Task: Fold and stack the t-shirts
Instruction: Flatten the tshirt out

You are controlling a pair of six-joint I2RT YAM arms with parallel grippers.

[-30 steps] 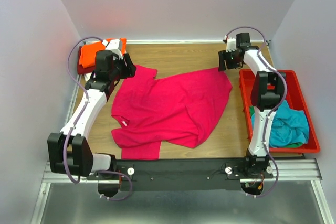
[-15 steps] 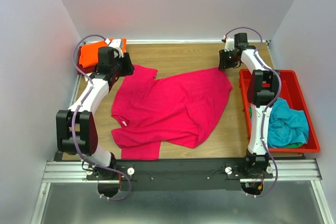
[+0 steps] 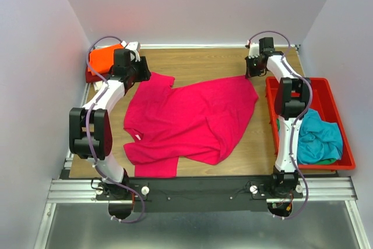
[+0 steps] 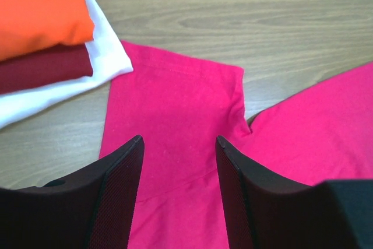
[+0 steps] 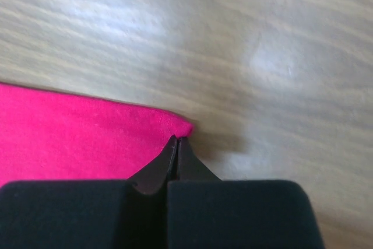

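From my station I see the pink-red t-shirt spread mostly flat across the middle of the worktop, with its near edge rumpled. The right gripper is down at the shirt's far right corner, its fingers pressed together and pinching the very tip of the hem. The left gripper sits over the far left sleeve with its fingers spread and nothing between them – whether they touch the cloth I cannot tell. Just beside that sleeve lies a folded stack – an orange shirt over a dark red shirt over a cream shirt. At the right edge, a teal shirt lies crumpled in the red tray.
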